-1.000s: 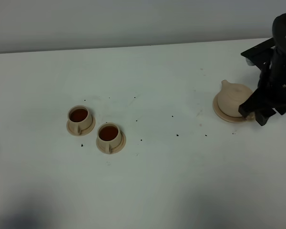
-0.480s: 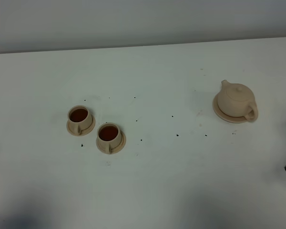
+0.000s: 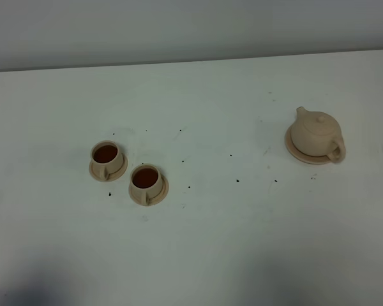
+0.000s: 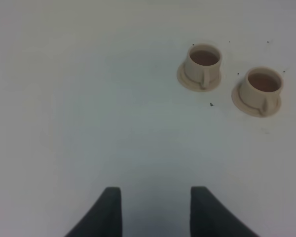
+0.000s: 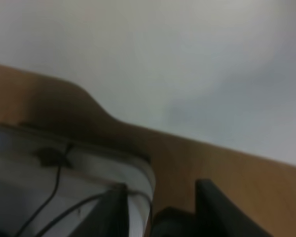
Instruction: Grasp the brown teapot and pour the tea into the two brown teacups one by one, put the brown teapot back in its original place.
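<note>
The right end effector (image 5: 158, 207), jaws apart and holding nothing, had pulled clear of the desk (image 3: 242, 242); a second earlier it stood at the teapot's handle, and half a second earlier only a dark corner of it showed at the edge of the overhead view. Its wrist camera looked down at the pale desk's edge, a brown surface and some cabled equipment, none of it sharp. The left end effector (image 4: 155, 210) hovered over bare desk, jaws also apart and empty, with both cups ahead of it and well off.

The teapot (image 3: 316, 132) sat upright on its wide saucer (image 3: 296, 153) at the right of the desk, lid on, spout toward the back, handle toward the front right. It had not shifted since the release. Well apart, at the left, the two cups (image 3: 106, 158) (image 3: 145, 180) stood on their small saucers just beside each other, each holding dark tea. Small dark specks dotted the desk between cups and pot.

With both cups filled and the pot back on its saucer, the task looked finished, the retreat being its last motion.
</note>
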### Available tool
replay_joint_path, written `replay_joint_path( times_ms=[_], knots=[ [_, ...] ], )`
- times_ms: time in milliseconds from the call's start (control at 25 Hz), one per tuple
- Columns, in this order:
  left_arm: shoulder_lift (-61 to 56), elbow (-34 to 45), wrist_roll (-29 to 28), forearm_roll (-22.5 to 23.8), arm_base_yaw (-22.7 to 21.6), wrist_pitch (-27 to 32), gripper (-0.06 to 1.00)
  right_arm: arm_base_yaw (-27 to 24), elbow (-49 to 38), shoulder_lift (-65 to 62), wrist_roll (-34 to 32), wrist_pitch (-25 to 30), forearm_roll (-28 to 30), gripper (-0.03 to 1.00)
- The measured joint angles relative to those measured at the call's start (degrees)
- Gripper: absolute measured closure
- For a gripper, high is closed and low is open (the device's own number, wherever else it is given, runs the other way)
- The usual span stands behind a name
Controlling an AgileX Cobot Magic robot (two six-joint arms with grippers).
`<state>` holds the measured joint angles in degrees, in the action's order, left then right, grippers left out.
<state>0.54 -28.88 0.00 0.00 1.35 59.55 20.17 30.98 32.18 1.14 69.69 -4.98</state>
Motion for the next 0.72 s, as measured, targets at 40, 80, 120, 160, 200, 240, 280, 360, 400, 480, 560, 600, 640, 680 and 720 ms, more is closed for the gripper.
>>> replay_joint_path(
  times_ms=[40,80,120,160,200,240,280,360,400,480,560,600,640,680,720],
  knots=[
    [0.00,0.00,0.00,0.00,0.00,0.00,0.57,0.00,-0.02,-2.23,0.36,-0.34,0.23,0.62],
    [0.00,0.00,0.00,0.00,0.00,0.00,0.57,0.00,-0.02,-4.02,0.55,-0.62,0.64,0.62],
    [0.00,0.00,0.00,0.00,0.00,0.00,0.57,0.00,-0.13,-5.95,1.02,-1.26,1.60,0.62],
    [0.00,0.00,0.00,0.00,0.00,0.00,0.57,0.00,-0.46,-7.78,1.57,-2.48,3.02,0.62],
    [0.00,0.00,0.00,0.00,0.00,0.00,0.57,0.00,-1.14,-9.19,2.13,-4.61,4.13,0.62],
    [0.00,0.00,0.00,0.00,0.00,0.00,0.57,0.00,-1.91,-10.64,2.35,-6.76,4.98,0.62],
    [0.00,0.00,0.00,0.00,0.00,0.00,0.57,0.00,-2.33,-11.70,2.46,-7.46,4.98,0.62],
    [0.00,0.00,0.00,0.00,0.00,0.00,0.57,0.00,-2.81,-12.74,2.51,-7.84,4.13,0.62],
    [0.00,0.00,0.00,0.00,0.00,0.00,0.57,0.00,-2.80,-12.81,2.51,-7.93,3.87,0.62],
    [0.00,0.00,0.00,0.00,0.00,0.00,0.57,0.00,-2.80,-12.81,2.51,-8.17,3.40,0.62],
    [0.00,0.00,0.00,0.00,0.00,0.00,0.57,0.00,-2.80,-12.81,2.62,-8.23,3.27,0.62],
    [0.00,0.00,0.00,0.00,0.00,0.00,0.57,0.00,-2.80,-12.81,2.62,-8.29,3.27,0.62],
    [0.00,0.00,0.00,0.00,0.00,0.00,0.57,0.00,-2.80,-12.81,2.62,-8.29,3.27,0.62],
    [0.00,0.00,0.00,0.00,0.00,0.00,0.57,0.00,-2.80,-12.81,2.64,-8.29,3.27,0.62],
    [0.00,0.00,0.00,0.00,0.00,0.00,0.57,0.00,-2.80,-12.81,2.64,-8.33,3.27,0.62]
  ],
)
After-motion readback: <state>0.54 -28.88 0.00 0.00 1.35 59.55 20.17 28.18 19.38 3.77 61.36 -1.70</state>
